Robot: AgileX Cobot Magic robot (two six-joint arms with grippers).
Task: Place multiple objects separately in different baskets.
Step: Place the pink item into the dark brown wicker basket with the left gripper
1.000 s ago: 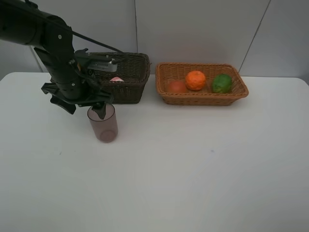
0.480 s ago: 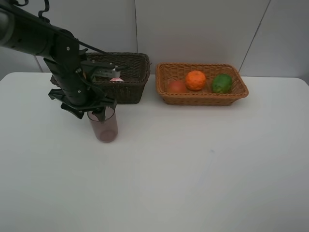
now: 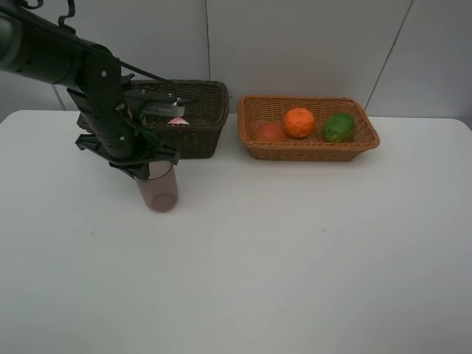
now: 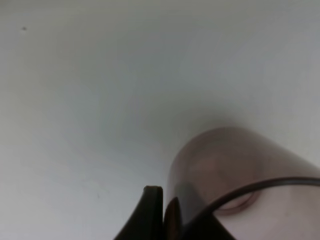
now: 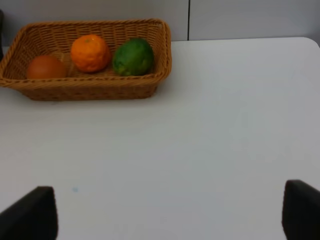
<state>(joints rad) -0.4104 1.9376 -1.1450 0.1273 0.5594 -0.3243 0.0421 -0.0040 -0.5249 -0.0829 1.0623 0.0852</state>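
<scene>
Left end effector: closed over the rim of the translucent cup, one finger outside the wall, cup upright on the white counter, just in front of the dark basket. Right end effector: fingers wide apart, empty. Light basket: orange, red-orange fruit, green fruit. Counter foreground open.

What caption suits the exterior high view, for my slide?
Left end effector at the translucent cup; three fruits in the tan basket, dark basket behind.
</scene>
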